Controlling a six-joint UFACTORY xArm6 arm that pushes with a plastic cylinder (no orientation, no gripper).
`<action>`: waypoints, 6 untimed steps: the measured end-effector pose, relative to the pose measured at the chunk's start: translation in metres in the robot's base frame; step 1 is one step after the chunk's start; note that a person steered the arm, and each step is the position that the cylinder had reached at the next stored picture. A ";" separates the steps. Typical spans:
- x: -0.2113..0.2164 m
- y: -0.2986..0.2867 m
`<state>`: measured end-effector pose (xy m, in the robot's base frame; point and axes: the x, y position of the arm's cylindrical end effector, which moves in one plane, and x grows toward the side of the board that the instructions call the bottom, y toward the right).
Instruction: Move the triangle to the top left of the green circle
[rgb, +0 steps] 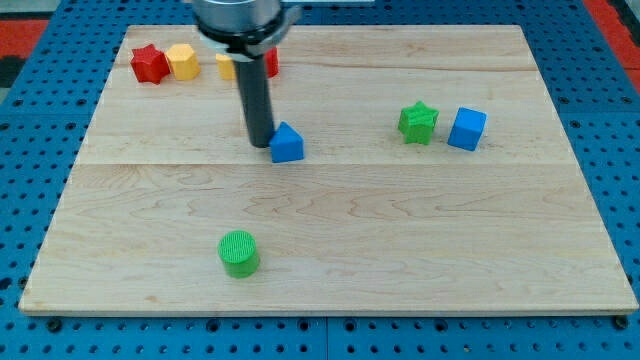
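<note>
The blue triangle block (287, 143) lies on the wooden board a little above the middle. The green circle block (239, 252) lies near the view's bottom, left of centre, well below the triangle. My tip (261, 141) is at the end of the dark rod, right at the triangle's left side, touching or nearly touching it.
A red star (149, 64) and a yellow hexagon (182, 61) lie at the top left. A yellow block (227, 66) and a red block (270, 63) are partly hidden behind the rod. A green star (417, 122) and a blue cube (466, 128) lie at the right.
</note>
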<state>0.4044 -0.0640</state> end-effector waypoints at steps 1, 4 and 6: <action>-0.030 0.014; 0.014 0.009; 0.056 -0.032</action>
